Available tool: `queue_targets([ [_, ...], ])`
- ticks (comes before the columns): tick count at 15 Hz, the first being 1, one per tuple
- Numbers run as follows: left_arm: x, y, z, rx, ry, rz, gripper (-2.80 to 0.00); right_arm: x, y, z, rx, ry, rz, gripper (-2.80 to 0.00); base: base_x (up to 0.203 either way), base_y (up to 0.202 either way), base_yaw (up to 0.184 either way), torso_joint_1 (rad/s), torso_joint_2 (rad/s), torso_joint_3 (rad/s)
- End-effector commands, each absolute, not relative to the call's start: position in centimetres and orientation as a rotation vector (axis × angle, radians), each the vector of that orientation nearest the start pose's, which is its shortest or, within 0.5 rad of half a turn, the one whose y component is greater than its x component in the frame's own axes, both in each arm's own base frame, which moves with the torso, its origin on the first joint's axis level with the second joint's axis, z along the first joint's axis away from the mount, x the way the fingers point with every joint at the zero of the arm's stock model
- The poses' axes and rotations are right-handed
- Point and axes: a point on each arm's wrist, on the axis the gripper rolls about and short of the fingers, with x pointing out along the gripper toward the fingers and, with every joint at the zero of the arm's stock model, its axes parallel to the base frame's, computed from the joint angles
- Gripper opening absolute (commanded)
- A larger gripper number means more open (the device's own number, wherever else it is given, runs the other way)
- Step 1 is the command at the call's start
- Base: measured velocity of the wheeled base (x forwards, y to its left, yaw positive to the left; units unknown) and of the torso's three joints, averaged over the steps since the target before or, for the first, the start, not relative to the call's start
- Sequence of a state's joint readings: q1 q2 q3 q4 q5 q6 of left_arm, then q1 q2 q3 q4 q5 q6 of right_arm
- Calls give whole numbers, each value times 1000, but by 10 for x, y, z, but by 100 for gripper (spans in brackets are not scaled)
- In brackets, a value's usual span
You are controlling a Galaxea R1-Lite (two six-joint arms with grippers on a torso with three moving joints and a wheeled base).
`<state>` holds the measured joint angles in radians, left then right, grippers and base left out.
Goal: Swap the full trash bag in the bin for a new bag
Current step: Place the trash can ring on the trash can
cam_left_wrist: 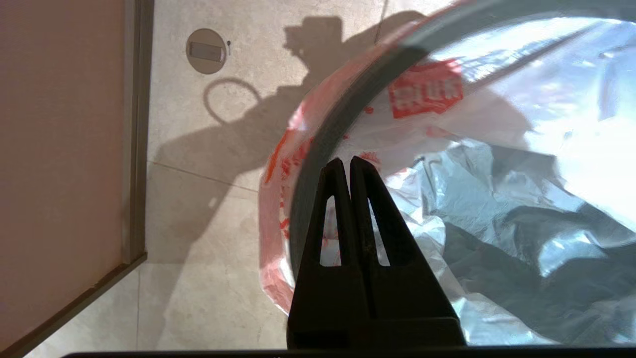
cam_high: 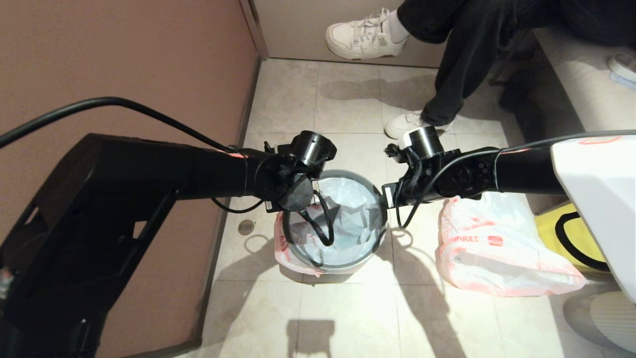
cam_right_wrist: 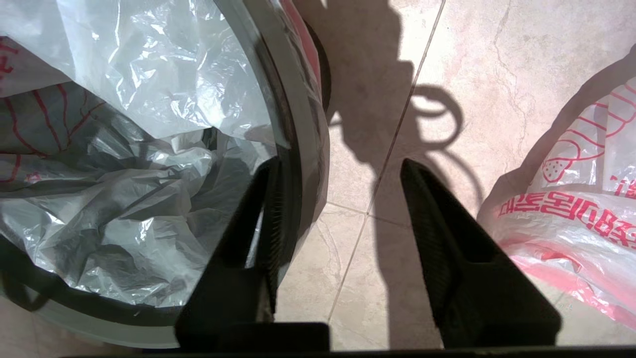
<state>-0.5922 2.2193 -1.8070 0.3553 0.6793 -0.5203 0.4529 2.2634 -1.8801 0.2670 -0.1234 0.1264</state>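
Note:
The bin (cam_high: 348, 174) stands on the tiled floor between my two arms, its grey ring (cam_left_wrist: 343, 114) on top. The new bag (cam_high: 355, 219) lines it, crumpled inside, with its pink hem hanging outside the ring on the left (cam_left_wrist: 271, 209). The full trash bag (cam_high: 497, 248) lies on the floor to the bin's right, also seen in the right wrist view (cam_right_wrist: 571, 214). My left gripper (cam_left_wrist: 346, 161) is shut with nothing between its tips, just above the ring's left side. My right gripper (cam_right_wrist: 338, 164) is open at the ring's right side (cam_right_wrist: 298, 124), one finger over the liner, the other over bare floor.
A brown wall (cam_high: 149, 59) runs along the left, close to the bin. A seated person's legs and white shoes (cam_high: 407, 124) are just beyond the bin. A yellow bag with a black handle (cam_high: 571, 233) sits at the right. A round floor drain (cam_high: 245, 227) is left of the bin.

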Motion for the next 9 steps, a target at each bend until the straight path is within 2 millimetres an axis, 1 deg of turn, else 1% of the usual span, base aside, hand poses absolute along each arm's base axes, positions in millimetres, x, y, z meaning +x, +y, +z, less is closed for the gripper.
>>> queue_targets([
  [1,377,-232,168,-44,576,252,-280,415,201,177,-63,638,281,-280,0,0,0,0,0,0],
  [3,382,-228,158,-17,613,275,-280,415,201,177,-61,639,282,-280,0,0,0,0,0,0],
  [6,387,-231,147,-11,645,292,-280,415,203,173,-43,656,278,-280,0,0,0,0,0,0],
  [9,389,-230,143,-5,652,298,-280,419,204,164,-46,671,276,-280,0,0,0,0,0,0],
])
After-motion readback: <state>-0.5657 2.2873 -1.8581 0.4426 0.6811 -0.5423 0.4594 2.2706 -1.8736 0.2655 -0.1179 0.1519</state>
